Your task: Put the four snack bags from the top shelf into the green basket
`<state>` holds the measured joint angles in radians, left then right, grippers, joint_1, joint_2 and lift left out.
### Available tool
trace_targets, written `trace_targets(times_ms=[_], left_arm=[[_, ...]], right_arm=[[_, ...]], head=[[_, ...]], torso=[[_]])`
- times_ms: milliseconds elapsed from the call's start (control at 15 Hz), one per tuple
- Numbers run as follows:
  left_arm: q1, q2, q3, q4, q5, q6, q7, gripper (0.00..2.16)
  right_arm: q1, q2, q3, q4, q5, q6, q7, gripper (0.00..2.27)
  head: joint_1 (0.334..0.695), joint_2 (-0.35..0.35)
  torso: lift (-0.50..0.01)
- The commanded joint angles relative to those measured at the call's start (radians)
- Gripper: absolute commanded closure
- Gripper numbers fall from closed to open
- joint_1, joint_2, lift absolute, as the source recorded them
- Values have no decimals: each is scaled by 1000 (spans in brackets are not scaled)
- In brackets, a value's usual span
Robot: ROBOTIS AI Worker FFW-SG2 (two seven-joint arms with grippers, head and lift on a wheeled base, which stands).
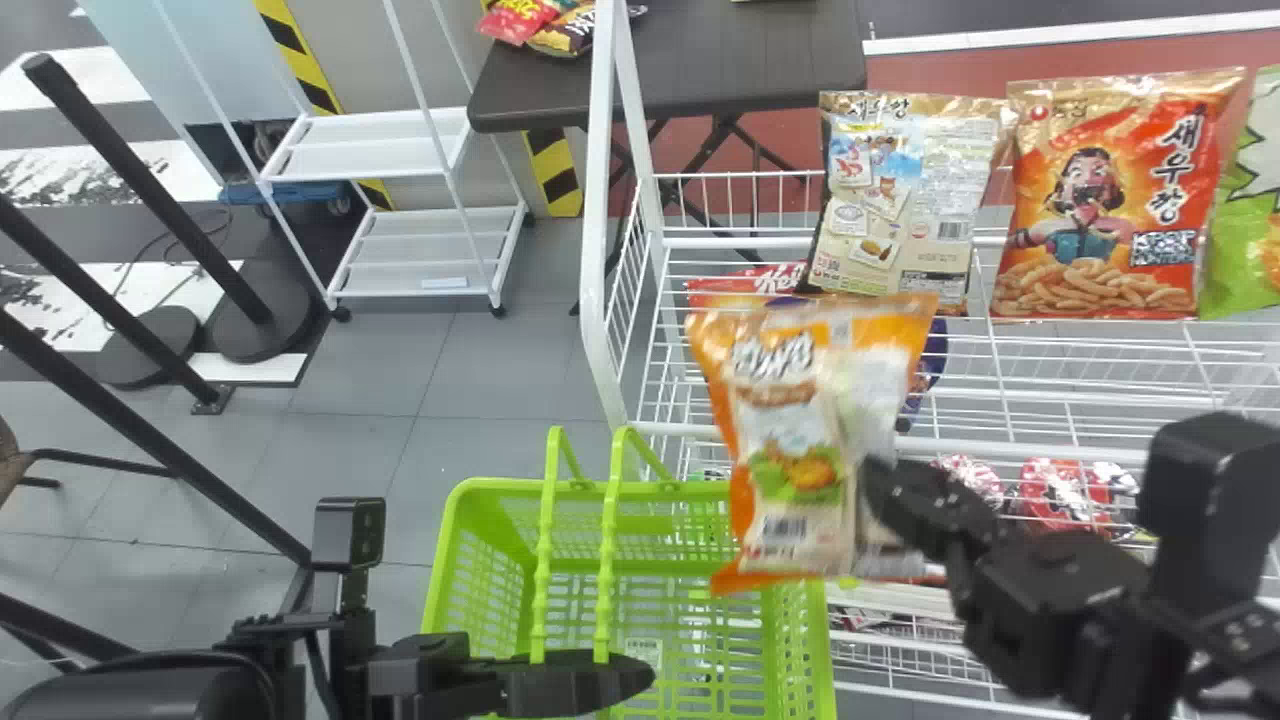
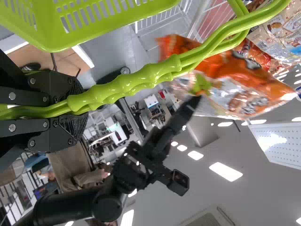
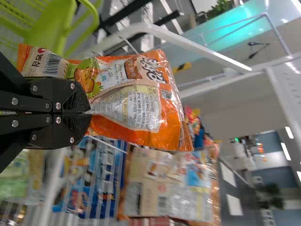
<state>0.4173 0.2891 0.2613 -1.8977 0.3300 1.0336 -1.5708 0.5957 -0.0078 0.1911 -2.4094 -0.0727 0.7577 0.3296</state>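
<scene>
Right gripper (image 1: 882,490) tight on barcoded orange snack bag (image 1: 790,430)

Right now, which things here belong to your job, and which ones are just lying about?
For the job:
held orange bag
top-shelf beige bag, red bag, green bag
green basket
left gripper, right gripper

Just lying about:
table bags
white cart
lower-shelf packs
black posts

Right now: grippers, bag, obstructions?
Left gripper shut on basket handles. Right gripper pinching orange bag. Nothing visibly between bag and basket.
</scene>
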Motion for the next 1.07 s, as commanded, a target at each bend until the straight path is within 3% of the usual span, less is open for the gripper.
trace_targets(times_ms=[0, 267, 600, 667, 733, 800, 867, 1000], left_arm=[[0, -1, -4, -4, 0, 9, -10, 2145], [1, -2, -10, -14, 0, 15, -10, 2145], [6, -2, -16, -26, 0, 15, -10, 2145], [6, -2, -16, -26, 0, 15, -10, 2145], [8, -2, -17, -26, 0, 15, -10, 2145], [8, -2, -19, -26, 0, 15, -10, 2145], [8, -1, -19, -29, 0, 15, -10, 2145], [12, 2, -17, -34, 0, 15, -10, 2145]], right_arm=[[-7, -9, 71, 53, 16, 30, -1, 2246], [-102, -8, 209, 194, 41, 91, -34, 2246], [-264, -1, 406, 466, 91, 110, -132, 2233], [-294, 0, 436, 503, 90, 116, -136, 2121], [-315, 2, 462, 533, 77, 116, -136, 1858], [-326, 3, 476, 544, 77, 125, -136, 1031], [-324, 3, 481, 538, 79, 144, -136, 12], [-287, -11, 450, 464, 80, 162, -136, -2]], head=[[695, 242], [695, 350], [695, 350], [695, 350], [695, 350], [695, 350], [695, 350], [695, 350]], torso=[[0], [0], [0], [0], [0], [0], [0], [0]])
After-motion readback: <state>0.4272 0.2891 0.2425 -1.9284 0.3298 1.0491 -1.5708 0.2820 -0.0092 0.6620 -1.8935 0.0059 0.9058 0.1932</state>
